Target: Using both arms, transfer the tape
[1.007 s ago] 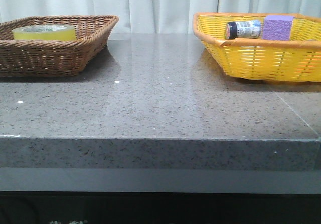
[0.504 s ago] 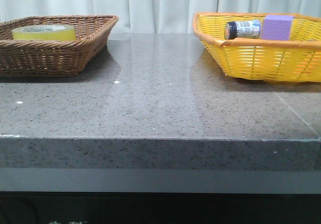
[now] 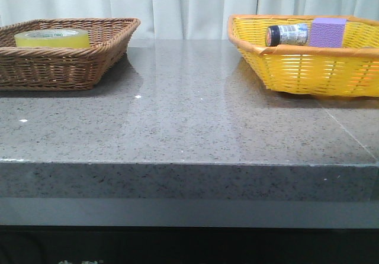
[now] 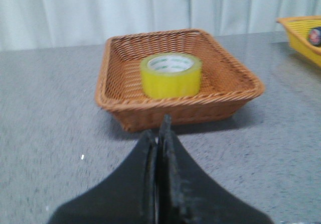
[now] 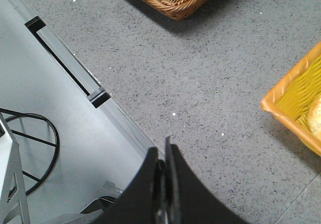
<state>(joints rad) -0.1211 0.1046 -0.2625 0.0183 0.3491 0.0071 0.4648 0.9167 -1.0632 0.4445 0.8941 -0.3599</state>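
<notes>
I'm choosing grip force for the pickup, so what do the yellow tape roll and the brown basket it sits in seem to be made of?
The yellow tape roll looks like glossy translucent plastic film wound on a white core printed in green, probably cardboard. The brown basket appears to be woven wicker or rattan: ribbed strands and a braided rim show, with a matte finish.

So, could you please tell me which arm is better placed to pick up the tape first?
Left. Its shut fingers face the tape in the brown basket; the right fingers hang over the table's edge.
</notes>
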